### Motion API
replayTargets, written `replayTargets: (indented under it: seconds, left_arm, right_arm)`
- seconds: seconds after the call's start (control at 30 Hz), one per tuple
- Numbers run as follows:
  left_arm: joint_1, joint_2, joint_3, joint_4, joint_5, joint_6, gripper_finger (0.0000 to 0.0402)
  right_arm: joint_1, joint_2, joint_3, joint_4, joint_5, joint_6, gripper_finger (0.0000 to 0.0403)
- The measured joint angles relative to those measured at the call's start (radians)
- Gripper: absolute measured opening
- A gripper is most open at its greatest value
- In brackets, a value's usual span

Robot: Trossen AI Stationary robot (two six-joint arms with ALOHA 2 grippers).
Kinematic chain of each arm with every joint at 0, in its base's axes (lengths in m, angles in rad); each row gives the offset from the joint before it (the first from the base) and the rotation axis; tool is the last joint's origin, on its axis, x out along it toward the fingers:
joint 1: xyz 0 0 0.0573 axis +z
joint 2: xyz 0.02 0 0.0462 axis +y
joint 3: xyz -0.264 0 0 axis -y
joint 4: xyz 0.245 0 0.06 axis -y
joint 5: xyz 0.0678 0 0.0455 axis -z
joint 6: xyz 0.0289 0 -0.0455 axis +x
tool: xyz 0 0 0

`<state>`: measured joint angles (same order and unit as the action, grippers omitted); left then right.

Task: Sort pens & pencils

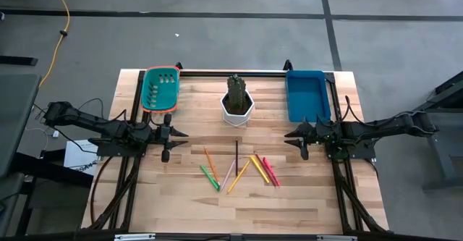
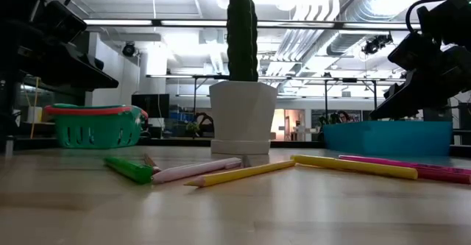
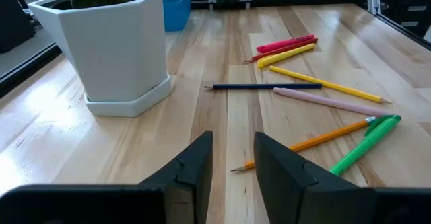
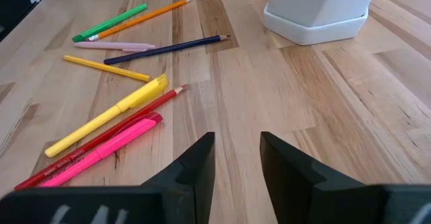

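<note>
The pens [image 1: 269, 171] and the pencils [image 1: 237, 176] lie mixed on the table [image 1: 289, 197], at 6 o'clock from the cactus pot [image 1: 236, 108]. The left gripper [image 1: 176, 133] and right gripper [image 1: 291, 134] hover at 9 and 3 o'clock, fingers apart, holding nothing. In the low view some sticks partly hide others.

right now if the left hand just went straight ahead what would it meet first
Judging by its wrist view, the left hand, open and empty, points along bare table toward the orange pencil, whose tip lies just ahead. Depth is unclear; it may pass above it.
</note>
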<state>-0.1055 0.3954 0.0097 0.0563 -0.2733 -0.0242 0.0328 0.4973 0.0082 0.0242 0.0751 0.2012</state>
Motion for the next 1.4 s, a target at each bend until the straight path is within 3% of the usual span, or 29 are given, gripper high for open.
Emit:
replayTargets:
  seconds: [0.87, 1.23, 1.4]
  left_arm:
    - [0.000, 0.000, 0.000, 0.000, 0.000, 0.000, 0.0097]
    - [0.000, 0.000, 0.000, 0.000, 0.000, 0.000, 0.0097]
    - [0.000, 0.000, 0.000, 0.000, 0.000, -0.011, 0.0097]
  right_arm:
    - [0.000, 0.000, 0.000, 0.000, 0.000, 0.002, 0.0110]
    - [0.000, 0.000, 0.000, 0.001, 0.000, 0.101, 0.0110]
    - [0.000, 0.000, 0.000, 0.035, 0.000, 0.363, 0.0110]
